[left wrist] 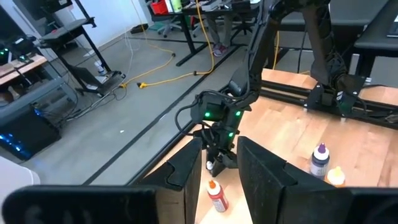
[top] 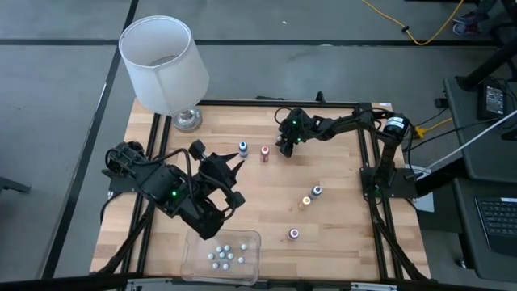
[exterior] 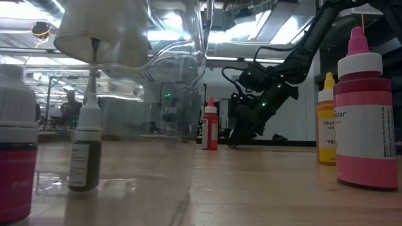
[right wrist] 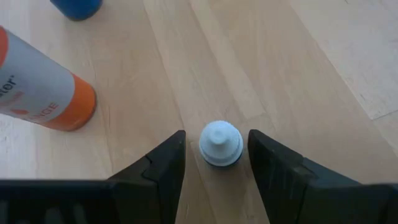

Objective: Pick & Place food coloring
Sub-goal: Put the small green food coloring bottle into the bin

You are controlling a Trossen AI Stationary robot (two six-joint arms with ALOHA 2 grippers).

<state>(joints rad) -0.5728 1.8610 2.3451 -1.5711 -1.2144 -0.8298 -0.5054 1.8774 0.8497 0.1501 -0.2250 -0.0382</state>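
Straddling a pale-capped bottle [right wrist: 220, 144], right end effector [right wrist: 217, 163] open, not gripping

The right gripper [top: 284, 150] reaches down from its outstretched arm to the counter [top: 339, 210], jaws spread apart. The left gripper [top: 234, 166] waits above the counter's left half, arm folded, jaws only slightly parted.

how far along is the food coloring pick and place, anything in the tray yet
Done: the clear tray near the table's front edge holds several small bottles. In hand: the right gripper is down at the table with open fingers either side of a bottle with a pale cap, not yet closed. Left: blue, red, purple, yellow and pink bottles stand on the table. The left gripper waits, only slightly open.
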